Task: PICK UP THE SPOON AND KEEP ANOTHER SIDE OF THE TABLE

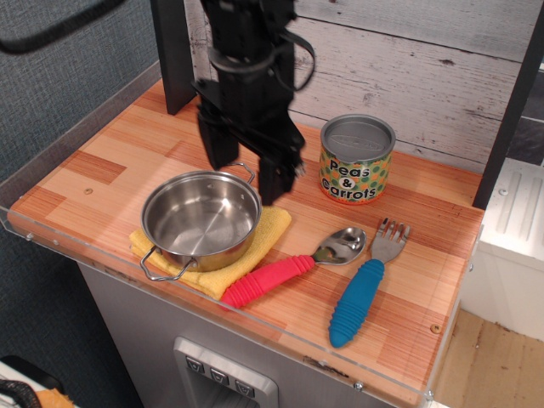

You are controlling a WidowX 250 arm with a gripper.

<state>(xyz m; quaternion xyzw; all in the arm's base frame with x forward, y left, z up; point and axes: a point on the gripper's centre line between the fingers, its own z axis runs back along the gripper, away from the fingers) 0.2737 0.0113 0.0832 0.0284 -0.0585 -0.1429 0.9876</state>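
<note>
A whitewashed plank wall [425, 51] stands at the far side, dark textured wall [59, 76] left, wood floor [493, 365] near right.

Black tool [245, 163] hangs open-fingered over far rim of steel pot [201, 219], above the surface [102, 166]. Pot sits on yellow cloth [265, 231]. Pink-handled spoon [289, 269] lies beside cloth, blue-handled fork [361, 294] just right of it. Peas & Carrots can [357, 159] upright near the back.

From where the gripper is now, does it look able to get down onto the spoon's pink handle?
Probably yes. The open gripper hangs above the pot's far rim, and the spoon lies uncovered on the table, apart from the fork, with nothing over its handle.
</note>
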